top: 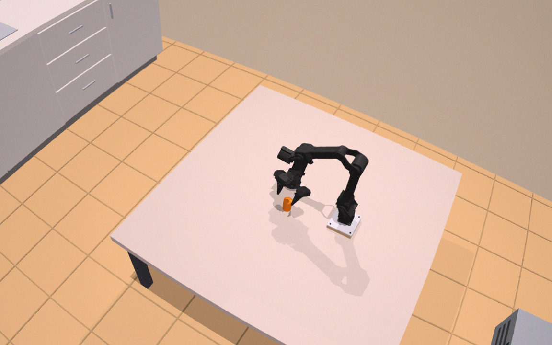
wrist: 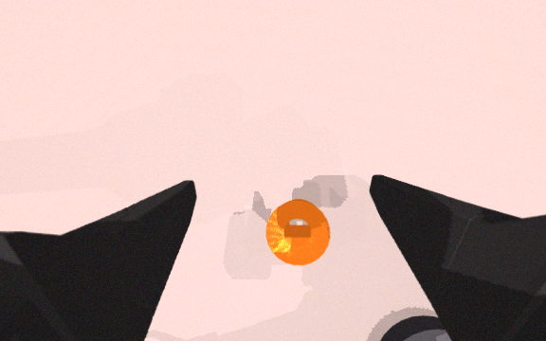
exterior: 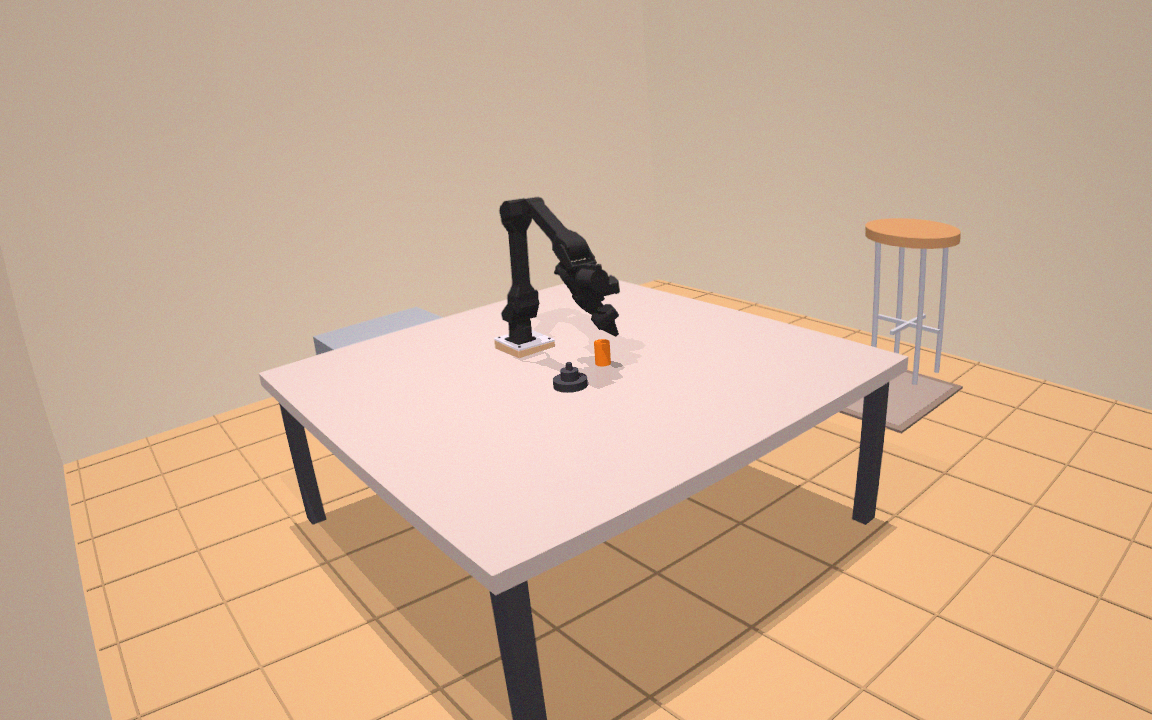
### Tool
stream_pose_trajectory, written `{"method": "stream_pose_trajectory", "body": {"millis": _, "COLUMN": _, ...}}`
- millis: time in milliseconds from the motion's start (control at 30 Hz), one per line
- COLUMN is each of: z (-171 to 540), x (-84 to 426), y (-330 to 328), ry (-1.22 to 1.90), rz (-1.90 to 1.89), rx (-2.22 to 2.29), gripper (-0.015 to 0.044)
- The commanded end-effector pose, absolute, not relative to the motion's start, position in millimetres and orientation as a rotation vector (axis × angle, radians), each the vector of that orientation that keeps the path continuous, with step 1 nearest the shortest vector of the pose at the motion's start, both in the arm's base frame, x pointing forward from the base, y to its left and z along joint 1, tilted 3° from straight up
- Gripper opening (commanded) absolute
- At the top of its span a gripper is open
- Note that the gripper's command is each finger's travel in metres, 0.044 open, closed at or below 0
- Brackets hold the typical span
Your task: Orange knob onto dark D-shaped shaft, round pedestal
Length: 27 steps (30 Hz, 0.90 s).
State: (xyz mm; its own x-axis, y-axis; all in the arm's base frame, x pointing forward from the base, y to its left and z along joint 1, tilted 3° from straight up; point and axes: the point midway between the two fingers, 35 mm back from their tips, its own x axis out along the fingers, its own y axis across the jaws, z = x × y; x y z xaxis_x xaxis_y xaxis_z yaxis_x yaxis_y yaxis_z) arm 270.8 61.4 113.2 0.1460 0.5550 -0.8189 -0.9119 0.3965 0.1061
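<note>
The orange knob (top: 287, 205) (exterior: 602, 353) (wrist: 315, 248) stands upright on the table. In the wrist view I look down on its top; the D-shaped hole shows its flat edge toward the bottom of the image. My gripper (top: 285, 198) (wrist: 283, 186) is wide open and empty above the knob, with a finger on either side of it in the wrist view. The round dark pedestal (exterior: 569, 384) stands apart from the knob, with its bare shaft (exterior: 568, 365) pointing up. Part of the pedestal's rim shows at the wrist view's bottom right. The pedestal is hidden in the top view.
The arm's white base plate (top: 333, 226) (exterior: 545, 343) sits on the table (top: 209, 205) (exterior: 490, 465). Arm shadows fall around the knob. A stool (exterior: 911, 231) and grey cabinets (top: 76, 55) stand away from the table.
</note>
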Motion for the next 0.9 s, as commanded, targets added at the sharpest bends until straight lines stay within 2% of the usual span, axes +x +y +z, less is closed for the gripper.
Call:
{"method": "stream_pose_trajectory", "body": {"millis": 0, "z": 146.0, "x": 265.0, "y": 52.5, "ry": 1.283, "rz": 0.894, "rx": -0.816, "gripper": 0.044}}
{"method": "stream_pose_trajectory", "body": {"millis": 567, "z": 152.1, "x": 264.5, "y": 50.7, "ry": 1.318, "rz": 0.847, "rx": -0.848, "gripper": 0.044}}
{"method": "stream_pose_trajectory", "body": {"millis": 867, "z": 152.1, "x": 264.5, "y": 50.6, "ry": 1.485, "rz": 0.272, "rx": -0.228, "gripper": 0.044}}
